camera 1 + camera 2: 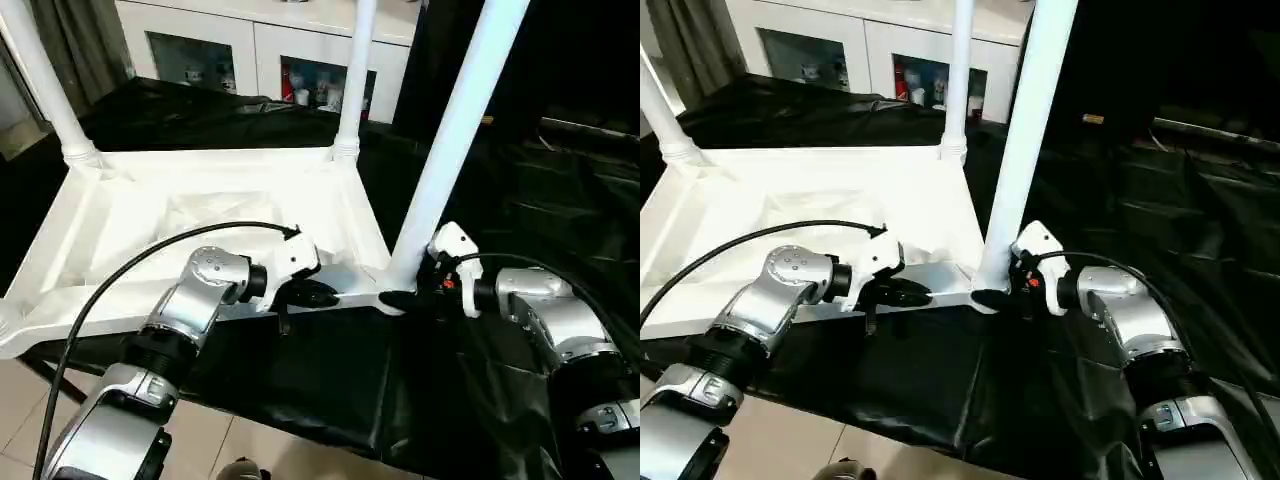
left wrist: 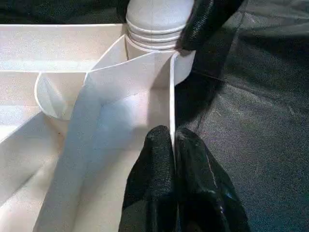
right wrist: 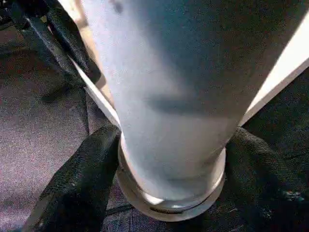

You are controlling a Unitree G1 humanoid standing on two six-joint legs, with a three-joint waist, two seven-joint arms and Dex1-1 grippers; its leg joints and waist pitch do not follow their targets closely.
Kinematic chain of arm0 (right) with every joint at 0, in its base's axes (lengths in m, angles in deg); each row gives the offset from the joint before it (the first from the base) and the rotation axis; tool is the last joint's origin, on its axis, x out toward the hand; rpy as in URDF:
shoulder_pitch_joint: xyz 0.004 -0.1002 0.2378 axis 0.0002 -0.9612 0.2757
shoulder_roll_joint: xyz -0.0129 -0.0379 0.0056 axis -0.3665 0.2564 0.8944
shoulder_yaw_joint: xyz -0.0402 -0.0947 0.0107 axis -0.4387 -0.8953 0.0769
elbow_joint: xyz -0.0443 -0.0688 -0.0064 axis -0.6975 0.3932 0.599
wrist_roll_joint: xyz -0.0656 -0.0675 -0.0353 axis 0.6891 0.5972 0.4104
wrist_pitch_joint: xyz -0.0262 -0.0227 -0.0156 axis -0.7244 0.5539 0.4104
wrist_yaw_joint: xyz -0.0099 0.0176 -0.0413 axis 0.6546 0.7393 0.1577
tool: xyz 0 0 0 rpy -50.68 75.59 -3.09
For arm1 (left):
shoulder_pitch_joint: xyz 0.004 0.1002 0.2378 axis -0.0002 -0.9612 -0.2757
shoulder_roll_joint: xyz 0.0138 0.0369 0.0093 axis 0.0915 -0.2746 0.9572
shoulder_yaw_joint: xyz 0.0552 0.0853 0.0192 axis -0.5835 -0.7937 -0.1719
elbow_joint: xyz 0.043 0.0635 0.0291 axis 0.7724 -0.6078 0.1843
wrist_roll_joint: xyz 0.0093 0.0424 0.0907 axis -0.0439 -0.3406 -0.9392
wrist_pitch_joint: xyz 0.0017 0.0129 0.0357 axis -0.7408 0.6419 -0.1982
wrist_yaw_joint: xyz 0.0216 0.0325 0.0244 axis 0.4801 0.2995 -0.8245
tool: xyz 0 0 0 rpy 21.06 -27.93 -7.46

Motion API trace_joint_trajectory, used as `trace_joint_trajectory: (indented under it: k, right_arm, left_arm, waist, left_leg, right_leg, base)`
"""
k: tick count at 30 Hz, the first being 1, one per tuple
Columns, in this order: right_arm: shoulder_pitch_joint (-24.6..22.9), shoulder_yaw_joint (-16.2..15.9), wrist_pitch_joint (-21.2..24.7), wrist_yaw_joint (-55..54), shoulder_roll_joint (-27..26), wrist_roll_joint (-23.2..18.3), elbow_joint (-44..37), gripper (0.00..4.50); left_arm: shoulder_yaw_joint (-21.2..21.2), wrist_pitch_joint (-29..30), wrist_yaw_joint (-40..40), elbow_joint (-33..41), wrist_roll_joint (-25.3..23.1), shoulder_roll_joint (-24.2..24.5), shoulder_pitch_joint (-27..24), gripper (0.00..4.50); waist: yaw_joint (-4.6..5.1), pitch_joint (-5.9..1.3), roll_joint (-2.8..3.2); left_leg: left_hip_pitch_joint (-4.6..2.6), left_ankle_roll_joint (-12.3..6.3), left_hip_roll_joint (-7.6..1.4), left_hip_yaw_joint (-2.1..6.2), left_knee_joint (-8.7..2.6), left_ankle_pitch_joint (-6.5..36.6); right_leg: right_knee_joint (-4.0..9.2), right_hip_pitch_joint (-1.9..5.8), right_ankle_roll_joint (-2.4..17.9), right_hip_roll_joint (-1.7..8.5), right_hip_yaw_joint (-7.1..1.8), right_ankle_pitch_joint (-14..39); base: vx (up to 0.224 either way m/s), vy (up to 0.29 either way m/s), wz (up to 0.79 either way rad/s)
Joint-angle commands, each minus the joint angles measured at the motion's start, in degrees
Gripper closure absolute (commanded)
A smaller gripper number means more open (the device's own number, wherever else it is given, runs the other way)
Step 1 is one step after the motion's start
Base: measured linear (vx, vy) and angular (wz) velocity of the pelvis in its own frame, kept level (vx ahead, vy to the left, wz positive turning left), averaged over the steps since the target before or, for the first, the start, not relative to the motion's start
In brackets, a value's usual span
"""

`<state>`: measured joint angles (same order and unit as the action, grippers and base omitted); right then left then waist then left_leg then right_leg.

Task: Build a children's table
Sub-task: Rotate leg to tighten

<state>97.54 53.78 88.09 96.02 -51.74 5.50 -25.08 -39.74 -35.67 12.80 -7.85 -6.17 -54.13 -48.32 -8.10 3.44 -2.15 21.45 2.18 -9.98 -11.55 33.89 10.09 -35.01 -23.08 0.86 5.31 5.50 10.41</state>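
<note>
The children's table lies upside down on black cloth, its white ribbed top (image 1: 120, 230) facing up. Three white legs stand in corner sockets: far left (image 1: 40, 80), far right (image 1: 355, 80) and near right (image 1: 450, 140). My left gripper (image 1: 318, 293) is shut on the thin near rim (image 2: 172, 101) of the top, just beside the near right socket, one finger on each side of the wall. My right gripper (image 1: 400, 298) is at the base of the near right leg (image 3: 169, 96), with its black fingers (image 3: 77, 188) pressed against the collar from both sides.
Black cloth (image 1: 300, 380) covers the work surface and hangs over its near edge, above a tiled floor (image 1: 20, 400). A white cabinet with glass doors (image 1: 230, 40) stands behind. Dark, crumpled cloth extends to the right (image 1: 560, 200).
</note>
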Motion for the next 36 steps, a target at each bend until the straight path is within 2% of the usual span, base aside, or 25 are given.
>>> trace_joint_trajectory:
  k: [1,3,9,11,14,15,17,18,19,20,21,23,26,28,30,32,33,34,36]
  right_arm:
    - [-0.46,-0.64,0.62,0.35,-0.15,0.31,-1.43,1.50]
    - [-0.53,-0.54,0.80,0.24,-0.27,0.21,-1.52,1.70]
    - [-0.77,0.27,0.02,-1.55,-1.60,-0.01,-0.65,1.76]
    - [-0.24,2.20,-0.11,-6.30,-4.20,-0.42,2.05,1.76]
    - [1.55,5.19,-0.10,-16.65,-8.16,0.07,7.82,1.77]
    - [2.78,7.38,-0.13,-23.69,-10.80,-0.07,11.40,1.77]
    - [4.04,10.47,-1.03,-31.75,-14.50,-1.28,14.76,1.77]
    - [5.03,13.01,-1.26,-36.48,-18.02,-3.40,16.35,1.78]
    - [5.73,13.20,-1.08,-39.48,-19.26,-3.00,17.39,1.78]
    - [6.17,13.15,-0.95,-41.42,-19.91,-2.52,18.07,1.78]
    - [6.95,12.72,-0.80,-44.36,-20.44,-1.03,19.47,1.78]
    - [8.40,12.02,-1.45,-48.36,-21.24,1.12,22.01,1.78]
    - [10.41,12.29,-4.07,-48.15,-22.52,1.36,24.31,1.78]
    - [11.42,12.76,-6.62,-46.47,-22.85,1.66,24.50,1.78]
    - [11.63,13.24,-7.55,-45.72,-22.79,1.39,24.30,1.78]
    - [11.68,13.35,-7.82,-45.54,-22.69,1.28,24.27,1.22]
    - [11.52,12.93,-8.24,-43.30,-21.56,1.04,23.26,1.22]
    - [11.43,12.65,-8.36,-42.31,-20.91,1.09,22.74,0.98]
    - [10.91,11.07,-7.86,-37.15,-17.59,1.53,20.24,0.84]
  left_arm:
    - [0.68,-0.95,1.63,2.82,4.12,-1.62,0.29,4.50]
    - [0.64,-0.90,1.77,2.58,4.04,-1.68,0.47,4.50]
    - [0.59,-0.35,1.29,2.19,3.65,-1.82,0.54,4.50]
    - [0.55,-0.66,-2.79,0.00,1.76,-2.74,1.22,4.50]
    - [0.96,-0.08,-10.87,-4.18,-0.87,-5.09,2.96,4.50]
    - [1.65,1.36,-16.89,-7.18,-2.08,-7.02,4.47,4.50]
    - [2.31,2.50,-22.87,-10.71,-2.95,-9.47,6.37,4.50]
    - [2.79,3.25,-27.21,-13.21,-3.28,-11.65,7.92,4.50]
    - [2.71,3.49,-28.59,-14.29,-3.49,-12.67,8.71,4.50]
    - [2.60,3.62,-29.31,-14.92,-3.62,-13.27,9.19,4.50]
    - [2.52,3.76,-30.98,-15.84,-4.01,-13.99,9.91,4.50]
    - [2.58,3.93,-32.97,-17.32,-4.34,-14.99,11.02,4.50]
    - [2.65,3.64,-33.09,-18.96,-4.48,-15.55,12.16,4.50]
    - [2.45,2.07,-31.95,-19.64,-4.74,-14.89,12.10,4.50]
    - [2.27,1.55,-31.39,-19.82,-4.64,-14.40,11.91,4.50]
    - [2.29,1.59,-31.44,-19.96,-4.55,-14.25,11.87,4.50]
    - [1.94,0.57,-29.48,-19.41,-4.30,-13.38,11.28,4.50]
    - [1.80,-0.03,-28.44,-19.03,-4.19,-12.94,10.97,4.50]
    - [1.69,-0.99,-25.61,-17.70,-3.98,-11.03,10.00,4.50]
  waist:
    - [0.12,-3.94,-0.80]
    - [0.14,-3.92,-0.83]
    - [0.16,-3.98,-1.02]
    - [0.31,-3.99,-1.02]
    - [0.80,-3.95,-1.09]
    - [1.11,-3.89,-0.97]
    - [1.78,-3.79,-0.94]
    - [1.79,-3.89,-0.84]
    - [1.88,-3.89,-0.89]
    - [1.76,-3.91,-0.84]
    - [1.72,-4.01,-0.94]
    - [1.78,-4.03,-0.86]
    - [1.73,-4.02,-0.89]
    - [1.71,-4.00,-1.15]
    - [1.69,-3.95,-1.09]
    - [1.73,-3.94,-1.09]
    - [1.73,-3.93,-1.32]
    - [1.70,-3.95,-1.20]
    - [1.68,-3.94,-0.97]
  left_leg:
    - [-0.91,-2.85,-3.93,1.68,-3.83,10.09]
    - [-0.93,-2.75,-3.95,1.70,-3.85,10.32]
    - [-0.90,-2.85,-3.93,1.68,-3.79,9.79]
    - [-0.90,-2.77,-3.98,1.73,-3.82,9.66]
    - [-1.07,-1.57,-3.82,1.79,-3.94,10.56]
    - [-1.18,-0.79,-3.81,1.86,-4.06,11.61]
    - [-1.41,0.92,-3.82,2.01,-4.24,14.05]
    - [-1.57,1.42,-3.87,2.11,-4.22,14.69]
    - [-1.51,1.24,-3.84,2.02,-4.21,14.54]
    - [-1.76,1.22,-3.79,1.95,-4.21,14.49]
    - [-1.43,0.77,-3.71,1.99,-4.21,13.39]
    - [-1.25,0.39,-3.63,1.91,-4.22,12.37]
    - [-1.24,0.00,-3.60,1.85,-4.12,12.30]
    - [-1.12,-0.64,-3.57,1.82,-4.11,12.32]
    - [-1.08,-0.86,-3.65,1.87,-4.16,12.55]
    - [-1.07,-0.93,-3.69,1.89,-4.20,12.65]
    - [-1.11,-1.08,-3.70,1.84,-4.19,12.63]
    - [-0.98,-1.40,-3.63,1.86,-4.19,12.85]
    - [-0.94,-1.50,-3.70,1.95,-4.21,12.59]
  right_leg:
    - [4.18,2.81,11.72,4.81,-3.54,12.58]
    - [4.26,2.82,11.55,4.81,-3.51,13.31]
    - [4.13,2.83,11.47,4.82,-3.52,12.97]
    - [4.15,2.63,11.65,4.87,-3.54,12.87]
    - [4.35,2.55,11.43,4.85,-3.48,14.45]
    - [4.57,2.47,11.25,4.90,-3.43,16.03]
    - [4.96,2.26,10.70,5.01,-3.43,19.14]
    - [5.07,2.38,10.45,5.15,-3.44,19.36]
    - [5.10,2.34,10.37,5.13,-3.54,18.80]
    - [5.15,2.12,10.48,5.06,-3.58,18.08]
    - [4.87,2.55,10.57,5.05,-3.55,16.47]
    - [4.67,2.62,10.57,4.93,-3.53,14.57]
    - [4.70,2.73,10.50,5.02,-3.55,14.03]
    - [4.76,2.77,10.29,5.00,-3.51,14.18]
    - [4.78,2.83,10.12,5.06,-3.53,14.78]
    - [4.78,2.79,10.13,5.02,-3.52,14.93]
    - [4.79,2.75,10.20,5.01,-3.53,14.94]
    - [4.82,2.90,10.02,5.03,-3.52,15.29]
    - [4.74,2.94,9.94,5.00,-3.47,14.85]
  base:
    - [0.000,0.000,0.00]
    - [0.000,0.000,0.00]
    - [0.000,0.000,0.00]
    - [0.000,0.000,0.00]
    - [0.000,0.000,0.00]
    - [0.000,0.000,0.00]
    - [0.000,0.000,0.00]
    - [0.000,0.000,0.00]
    - [0.000,0.000,0.00]
    - [0.000,0.000,0.00]
    - [0.000,0.000,0.00]
    - [0.000,0.000,0.00]
    - [0.000,0.000,0.00]
    - [0.000,0.000,0.00]
    - [0.000,0.000,0.00]
    - [0.000,0.000,0.00]
    - [0.000,0.000,0.00]
    - [0.000,0.000,0.00]
    - [0.000,0.000,0.00]
